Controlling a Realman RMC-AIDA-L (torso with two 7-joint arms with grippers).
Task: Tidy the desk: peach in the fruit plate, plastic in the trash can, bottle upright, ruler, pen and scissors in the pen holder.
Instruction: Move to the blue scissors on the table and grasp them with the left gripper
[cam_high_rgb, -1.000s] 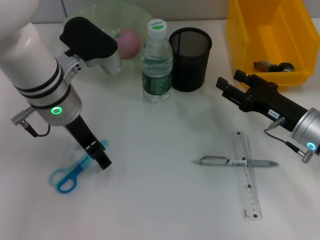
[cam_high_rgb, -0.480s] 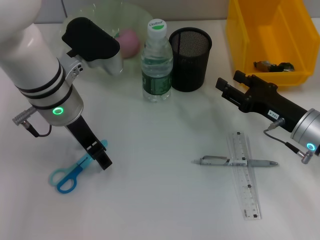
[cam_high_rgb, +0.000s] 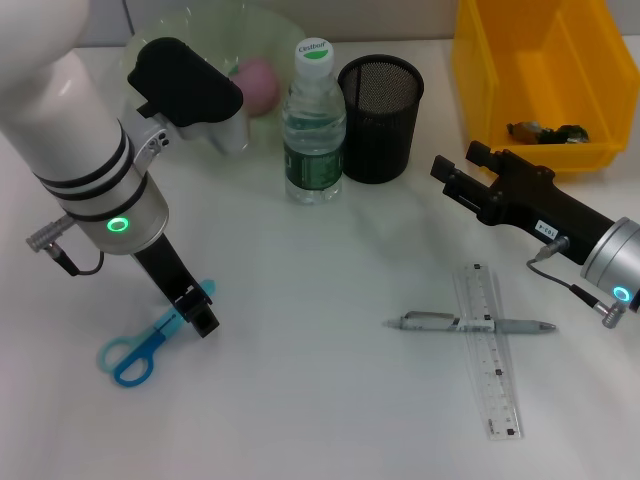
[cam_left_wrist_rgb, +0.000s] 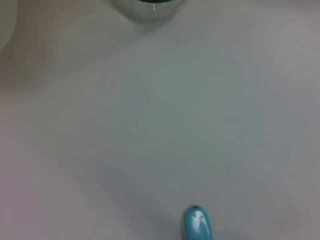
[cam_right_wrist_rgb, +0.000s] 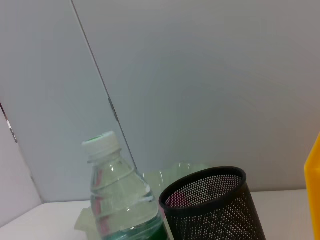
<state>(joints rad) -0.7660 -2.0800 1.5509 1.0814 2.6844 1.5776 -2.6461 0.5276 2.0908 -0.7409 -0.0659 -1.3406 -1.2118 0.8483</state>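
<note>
From the head view we see a white desk with a grey wall behind it. At the far edge, toward the left, stands a pale green fruit plate and the pink peach lies in it. Just beside it the water bottle stands upright, and the black mesh pen holder is touching or almost touching the bottle. In the far right corner there is a yellow bin with some dark pieces inside. Near the right edge the pen lies across the transparent ruler, so they make a cross. Near the left edge lie the blue scissors. The left gripper is low over the blade end of the scissors, but we cannot tell if its fingers are apart or together, or if they touch the scissors. The right gripper hangs above the desk between the pen holder and the ruler; its fingers are apart.

In the left wrist view we see mostly the bare desk, with one rounded blue tip of the scissors and the base of the bottle at the opposite border.

In the right wrist view we see the bottle and the pen holder before the grey wall, and a part of the fruit plate behind them.
</note>
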